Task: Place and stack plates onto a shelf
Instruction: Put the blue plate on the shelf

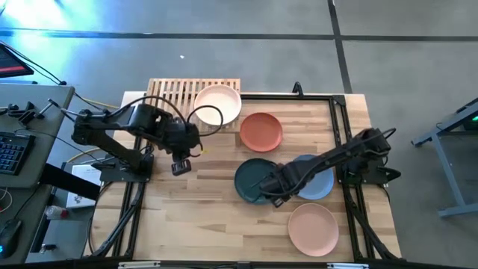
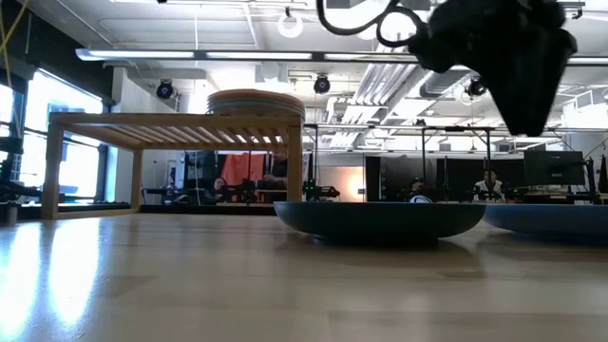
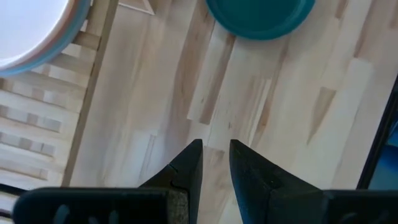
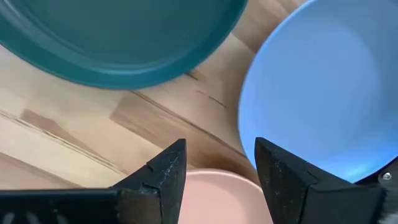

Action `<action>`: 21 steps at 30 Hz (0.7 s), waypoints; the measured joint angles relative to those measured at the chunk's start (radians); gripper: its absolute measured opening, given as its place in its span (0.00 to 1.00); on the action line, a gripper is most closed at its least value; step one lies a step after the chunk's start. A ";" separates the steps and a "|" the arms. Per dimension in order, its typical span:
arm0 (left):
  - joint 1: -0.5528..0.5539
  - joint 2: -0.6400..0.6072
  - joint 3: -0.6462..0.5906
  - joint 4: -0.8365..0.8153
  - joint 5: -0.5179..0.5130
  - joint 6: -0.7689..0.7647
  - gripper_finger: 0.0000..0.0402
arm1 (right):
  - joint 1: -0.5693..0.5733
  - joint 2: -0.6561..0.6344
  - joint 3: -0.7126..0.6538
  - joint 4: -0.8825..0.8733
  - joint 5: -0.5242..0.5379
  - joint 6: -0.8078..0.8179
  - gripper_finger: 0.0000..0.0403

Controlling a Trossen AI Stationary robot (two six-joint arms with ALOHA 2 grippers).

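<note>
Right gripper (image 1: 270, 196) hovering low at the near edge of the dark teal plate (image 1: 254, 179), fingers (image 4: 163, 180) spread apart with nothing between them; wrist view showing bare wood and the peach plate (image 4: 221, 198) under the gap; light blue plate (image 1: 315, 181) lying just beside the teal one, partly under the right arm; peach plate sitting nearer the front edge of the table (image 1: 194, 217); terracotta plate (image 1: 261, 131) lying flat on the tabletop beside the shelf (image 1: 173, 91); plate stack (image 1: 218, 104) resting on the shelf's right end, pale pink plate on top, several coloured rims showing in the low view; left gripper (image 1: 181, 166) hanging over bare wood in front of the shelf, fingers (image 3: 189, 167) slightly apart, holding nothing; people sitting in the room beyond the table.
</note>
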 joint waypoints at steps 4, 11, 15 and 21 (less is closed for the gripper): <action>-0.024 0.000 0.000 0.000 -0.001 -0.050 0.17 | 0.024 0.000 -0.056 0.035 0.008 0.029 0.42; -0.055 0.000 0.000 0.000 -0.008 -0.097 0.17 | 0.049 0.000 -0.158 0.082 0.008 0.092 0.42; -0.056 0.000 0.000 0.000 -0.024 -0.097 0.17 | 0.050 0.000 -0.208 0.128 0.008 0.093 0.42; -0.056 0.001 0.000 0.002 -0.028 -0.097 0.17 | 0.050 0.000 -0.269 0.179 0.011 0.082 0.42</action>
